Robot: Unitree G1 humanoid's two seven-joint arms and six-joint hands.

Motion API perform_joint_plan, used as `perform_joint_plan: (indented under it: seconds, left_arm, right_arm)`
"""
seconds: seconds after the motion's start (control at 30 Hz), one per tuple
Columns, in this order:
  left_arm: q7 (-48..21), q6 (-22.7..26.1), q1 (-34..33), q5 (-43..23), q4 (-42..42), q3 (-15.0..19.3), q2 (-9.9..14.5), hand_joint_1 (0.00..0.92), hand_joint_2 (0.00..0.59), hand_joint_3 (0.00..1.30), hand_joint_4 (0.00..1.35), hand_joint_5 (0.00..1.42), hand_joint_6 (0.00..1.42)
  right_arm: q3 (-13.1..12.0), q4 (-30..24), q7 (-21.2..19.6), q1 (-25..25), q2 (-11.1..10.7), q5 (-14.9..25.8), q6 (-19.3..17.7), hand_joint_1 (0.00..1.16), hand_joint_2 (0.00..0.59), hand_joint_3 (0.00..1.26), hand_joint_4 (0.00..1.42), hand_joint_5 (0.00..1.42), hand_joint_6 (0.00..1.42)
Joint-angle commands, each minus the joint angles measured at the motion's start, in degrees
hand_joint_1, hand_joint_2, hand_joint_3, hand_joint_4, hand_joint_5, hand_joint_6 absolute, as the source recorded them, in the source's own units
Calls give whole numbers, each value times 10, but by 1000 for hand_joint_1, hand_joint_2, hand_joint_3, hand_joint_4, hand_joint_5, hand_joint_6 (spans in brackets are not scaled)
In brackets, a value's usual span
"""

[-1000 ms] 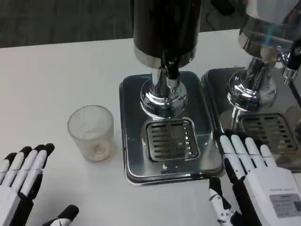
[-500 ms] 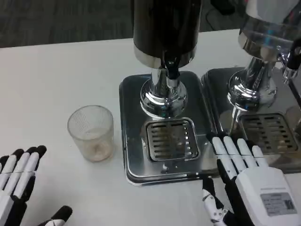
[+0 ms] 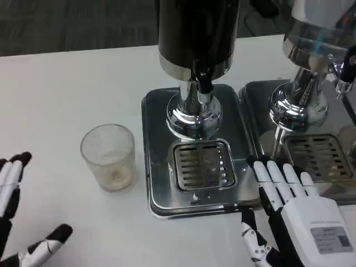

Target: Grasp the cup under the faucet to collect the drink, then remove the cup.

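Observation:
A clear ribbed cup [image 3: 108,156] stands upright on the white table, left of the dispenser's steel tray [image 3: 158,128], with a little pale residue at its bottom. The dark dispenser [image 3: 197,33] rises at the back of the tray, its black faucet [image 3: 204,84] above the drain grate [image 3: 202,164]. Nothing stands on the grate. My left hand [image 3: 14,217] is at the lower left edge, fingers apart, holding nothing, well clear of the cup. My right hand [image 3: 292,214] lies at the lower right, fingers straight and spread, its tips by the tray's right edge.
A second dispenser [image 3: 311,61] with its own tray and grate [image 3: 320,158] stands at the right, right behind my right hand's fingers. Bare white table [image 3: 67,89] stretches to the left and behind the cup.
My left hand has moved toward the left edge, away from the cup. My right hand has shifted a little left and down. The cup has not moved.

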Motion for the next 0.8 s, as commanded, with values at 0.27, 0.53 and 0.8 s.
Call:
perform_joint_plan:
  seconds: [0.27, 0.53, 0.8]
  left_arm:
    - [-77, -17, -145, -99, 103, -33, -45, 0, 74, 0, 0, 0, 0]
    - [-100, -59, -232, -124, 232, -53, -60, 0, 53, 0, 0, 0, 0]
    - [-93, -89, -274, -116, 289, -78, -71, 1, 36, 0, 0, 57, 0]
  right_arm:
    - [6, 5, -18, 10, 23, -3, 22, 69, 502, 16, 0, 0, 0]
    - [16, 7, -24, 12, 36, -11, 36, 67, 500, 23, 0, 0, 0]
    - [24, 4, -26, 19, 40, -16, 46, 65, 501, 37, 0, 0, 0]
